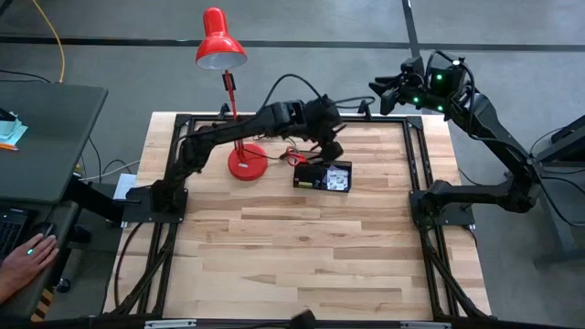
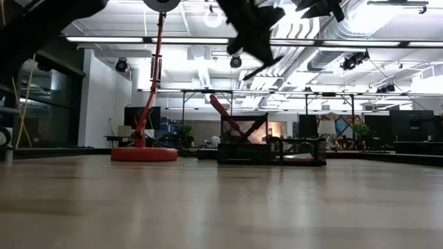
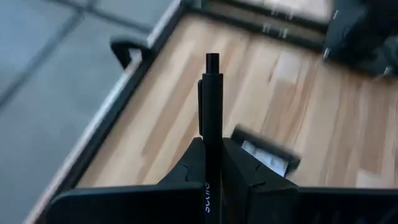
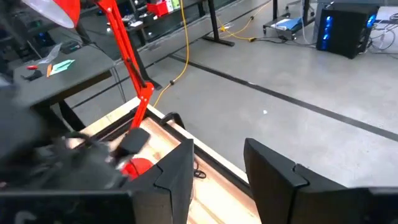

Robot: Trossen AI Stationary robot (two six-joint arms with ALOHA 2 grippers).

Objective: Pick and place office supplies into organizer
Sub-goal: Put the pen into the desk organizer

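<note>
Black pen (image 3: 212, 118) in raised L gripper (image 3: 212, 163), above organizer (image 1: 323, 176).

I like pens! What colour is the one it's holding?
Black pen, best seen in the left wrist view.

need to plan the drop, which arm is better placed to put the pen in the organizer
Left. The left gripper is shut on the pen just above the organizer; the right gripper waits open off the table's far corner.

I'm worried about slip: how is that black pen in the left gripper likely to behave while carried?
The pen looks stiff and light. Its smooth, thin barrel, pinched low by the left gripper, could pivot or slide. Released over the organizer, it would probably roll or tip.
</note>
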